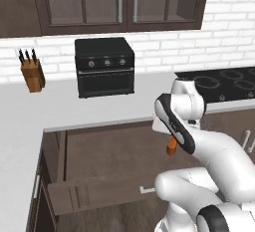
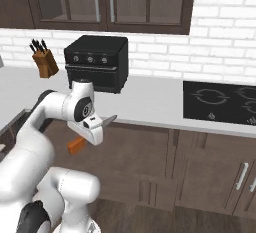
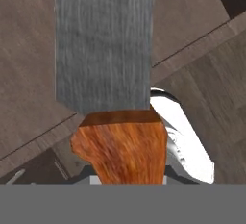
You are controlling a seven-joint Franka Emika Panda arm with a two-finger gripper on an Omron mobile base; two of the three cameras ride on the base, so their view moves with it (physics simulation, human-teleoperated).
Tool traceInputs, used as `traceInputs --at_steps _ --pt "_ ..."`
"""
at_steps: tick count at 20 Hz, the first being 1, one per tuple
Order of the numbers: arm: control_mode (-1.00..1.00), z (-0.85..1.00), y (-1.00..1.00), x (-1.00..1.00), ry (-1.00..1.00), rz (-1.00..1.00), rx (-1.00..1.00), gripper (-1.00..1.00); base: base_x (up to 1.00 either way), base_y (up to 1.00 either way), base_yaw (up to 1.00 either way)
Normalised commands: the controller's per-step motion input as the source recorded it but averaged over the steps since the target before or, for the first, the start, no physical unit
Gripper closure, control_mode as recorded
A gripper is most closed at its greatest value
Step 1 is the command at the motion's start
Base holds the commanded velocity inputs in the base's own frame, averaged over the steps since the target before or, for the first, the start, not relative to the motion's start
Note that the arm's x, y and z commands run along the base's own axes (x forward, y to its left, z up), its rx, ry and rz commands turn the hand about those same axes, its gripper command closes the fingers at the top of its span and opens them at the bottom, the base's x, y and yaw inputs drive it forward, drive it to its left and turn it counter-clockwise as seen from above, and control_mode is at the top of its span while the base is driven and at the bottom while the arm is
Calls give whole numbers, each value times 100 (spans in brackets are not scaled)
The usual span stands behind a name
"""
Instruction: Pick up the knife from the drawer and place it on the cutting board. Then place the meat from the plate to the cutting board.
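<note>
My gripper (image 2: 94, 128) is shut on the knife (image 2: 76, 145), holding it in the air in front of the counter edge. Its orange handle hangs down to the left and its grey blade tip (image 2: 110, 120) points up to the right. In the left base view the orange handle of the knife (image 1: 172, 146) shows below my hand. The hand view is close on the knife (image 3: 120, 146), grey blade above the handle. The dark brown drawer (image 1: 97, 193) stands pulled out below the counter. The cutting board, the plate and the meat are out of view.
On the grey counter (image 1: 60, 106) stand a black toaster oven (image 1: 104, 66) and a wooden knife block (image 1: 32, 74) with black-handled knives. A black cooktop (image 1: 224, 84) lies to the right. Dark wall cabinets (image 1: 119, 2) hang above, and lower cabinet doors (image 2: 210, 172) are shut.
</note>
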Motion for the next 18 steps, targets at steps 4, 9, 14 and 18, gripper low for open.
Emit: traceInputs --at_steps 4,9,14,18 --pt "-100 64 0 -39 -5 -3 0 100 0 0 0" --pt "-100 55 0 -41 -1 0 0 100 0 0 0" --pt "100 30 -1 -38 0 0 0 100 -14 -11 0" --pt "100 0 0 0 0 0 0 100 -73 -86 0"
